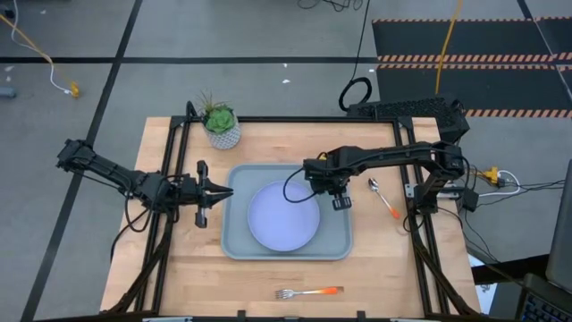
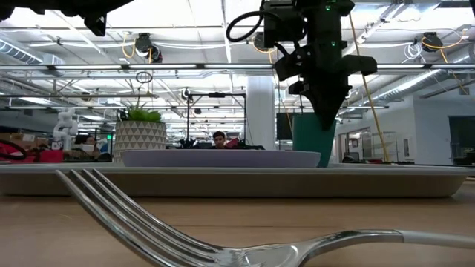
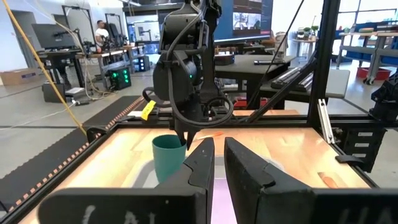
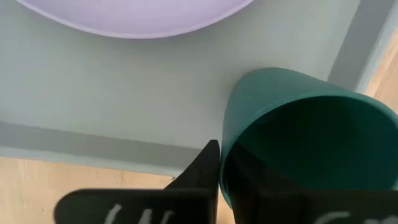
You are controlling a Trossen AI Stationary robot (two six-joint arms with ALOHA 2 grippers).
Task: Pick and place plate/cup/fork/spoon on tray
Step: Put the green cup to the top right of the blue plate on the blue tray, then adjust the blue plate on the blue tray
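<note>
Closest to the low camera lay the fork (image 2: 223,230), its tines filling the foreground; from above I saw it (image 1: 307,292) on the bare counter (image 1: 179,277) near the front edge, orange handle pointing toward my right arm's side, well apart from the tray (image 1: 234,241).

On the tray sat the plate (image 1: 282,216), flat and roughly centred. In the low view it (image 2: 220,158) showed as a pale disc just above the tray's rim (image 2: 237,182).

My right gripper (image 1: 340,196) was over the tray's far right corner, beside the plate. The right wrist camera showed the cup (image 4: 308,143) with one dark finger (image 4: 202,168) pressed against the outside of its wall at the rim; the other finger I could not make out clearly, but it appeared to sit inside the cup, so I read the fingers as pinching the cup's wall. The cup (image 2: 313,141) stood upright on the tray in the low view, just beside the plate, with the gripper (image 2: 327,115) coming down into it from above. The left wrist camera showed the same cup (image 3: 168,158) upright under the right arm.

The spoon (image 1: 382,197) lay on the counter to the right of the tray, apart from it.

My left gripper (image 1: 222,191) waited just off the tray's left edge, pointing at it, its fingers (image 3: 249,171) set a narrow gap apart and holding nothing.

A potted plant (image 1: 221,123) stood on the counter beyond the tray's far left corner.
</note>
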